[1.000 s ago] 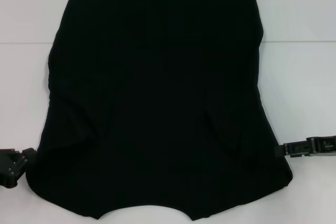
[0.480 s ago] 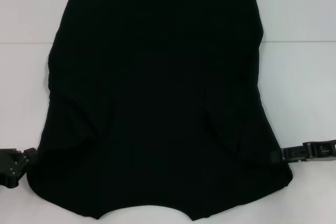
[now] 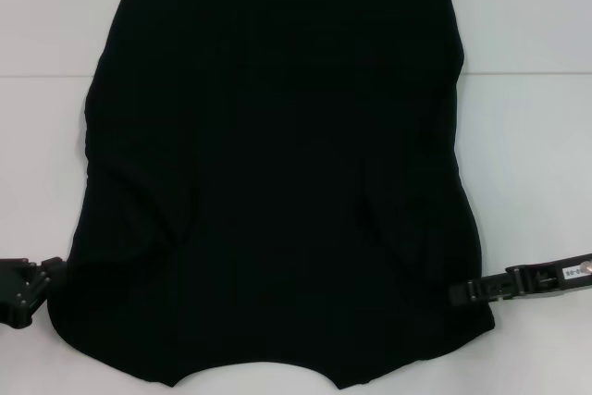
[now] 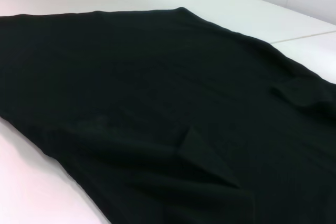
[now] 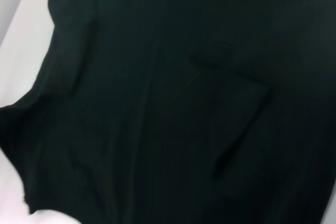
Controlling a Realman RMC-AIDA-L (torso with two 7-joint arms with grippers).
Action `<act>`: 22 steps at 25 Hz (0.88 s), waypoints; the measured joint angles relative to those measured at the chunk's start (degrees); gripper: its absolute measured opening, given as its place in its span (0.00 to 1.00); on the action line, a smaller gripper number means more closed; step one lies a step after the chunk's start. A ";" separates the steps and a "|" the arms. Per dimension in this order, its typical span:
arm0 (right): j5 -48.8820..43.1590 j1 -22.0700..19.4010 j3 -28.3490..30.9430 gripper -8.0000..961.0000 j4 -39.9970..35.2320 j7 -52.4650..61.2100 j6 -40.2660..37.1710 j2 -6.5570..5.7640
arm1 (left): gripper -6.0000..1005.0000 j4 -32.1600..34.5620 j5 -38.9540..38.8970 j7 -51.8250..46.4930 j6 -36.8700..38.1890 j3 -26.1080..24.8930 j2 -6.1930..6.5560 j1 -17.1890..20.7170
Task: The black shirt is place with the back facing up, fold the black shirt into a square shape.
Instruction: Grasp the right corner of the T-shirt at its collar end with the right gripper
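Right tool at the shirt's edge, left tool at the left edge.

I see the shirt [image 3: 277,182] lying flat mid-table [image 3: 536,136], plain side up, sleeves folded in. My right tool [image 3: 458,293] overlaps its right near edge; my left tool [image 3: 28,289] is at the left edge near the corner. I cannot tell either tool's opening. Risk: pinching only the top layer would drag the fold crooked. White table lies bare on both sides.

The black shirt [image 3: 277,173] lies spread flat on the white table [image 3: 536,136], plain face up, both sides folded inward to a tall panel. The near end is wider, with a curved notch in its edge.
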 joint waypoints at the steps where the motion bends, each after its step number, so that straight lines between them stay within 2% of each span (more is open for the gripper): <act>1: -0.01 0.17 0.00 0.76 0.01 0.00 -0.37 0.12 | 0.03 0.00 0.00 0.00 -0.02 0.00 0.00 0.00; 10: -0.07 0.59 0.00 0.76 0.03 -0.01 -1.47 0.90 | 0.02 0.00 0.21 0.08 -0.52 0.00 0.00 0.00; 17: -0.82 0.65 0.02 0.76 0.02 1.43 -1.46 0.59 | 0.03 0.00 0.15 0.09 -0.54 0.00 0.00 -0.01; 20: -2.10 0.82 0.11 0.63 0.00 1.86 -1.10 0.52 | 0.03 0.00 0.02 0.09 -0.47 0.01 0.00 -0.01; 22: -2.62 0.90 0.03 0.51 -0.02 2.49 -0.72 0.59 | 0.03 0.00 0.01 0.09 -0.47 0.08 0.00 -0.01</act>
